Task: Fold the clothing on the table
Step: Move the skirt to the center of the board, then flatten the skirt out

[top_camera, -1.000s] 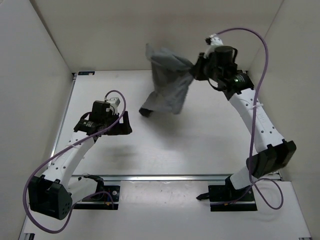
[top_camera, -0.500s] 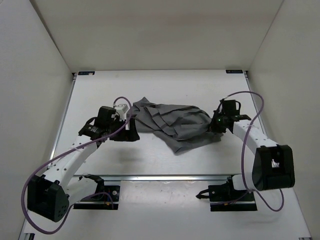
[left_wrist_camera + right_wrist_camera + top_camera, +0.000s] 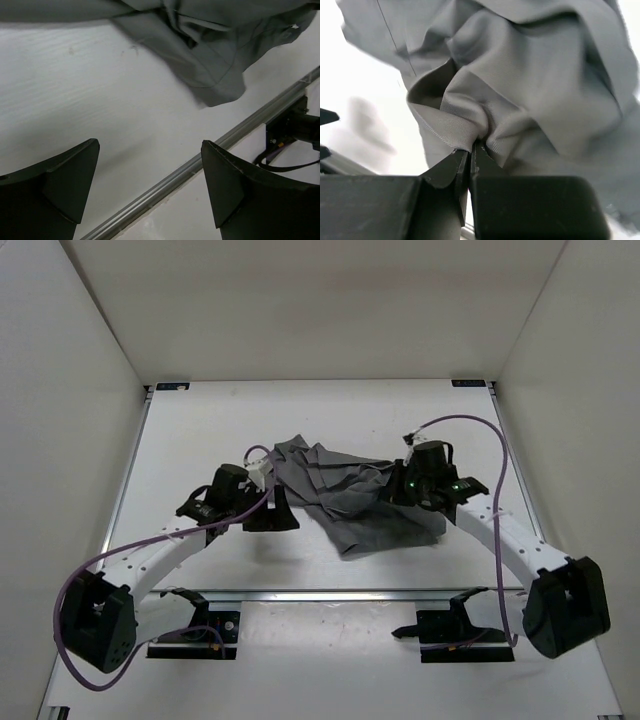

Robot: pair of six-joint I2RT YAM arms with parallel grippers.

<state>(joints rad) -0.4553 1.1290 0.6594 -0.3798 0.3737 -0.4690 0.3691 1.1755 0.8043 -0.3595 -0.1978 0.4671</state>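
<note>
The clothing (image 3: 340,490), a dark grey wrinkled garment, lies bunched on the white table (image 3: 200,430) between the two arms. My right gripper (image 3: 398,492) is at its right end, shut on a pinched fold of the fabric (image 3: 470,127), which fills the right wrist view. My left gripper (image 3: 272,512) sits just left of the garment's near left edge, open, with nothing between its fingers (image 3: 70,182). In the left wrist view the clothing (image 3: 210,45) lies beyond the fingertips, apart from them.
A thin metal rail (image 3: 330,593) runs along the table's near edge, also seen as the rail (image 3: 200,165) in the left wrist view. The arm bases (image 3: 195,630) stand below it. White walls (image 3: 60,390) enclose the left, back and right sides.
The garment, held high at the back a second ago, was brought down onto the table by the right gripper. The left gripper moved right, up to the garment's edge.
</note>
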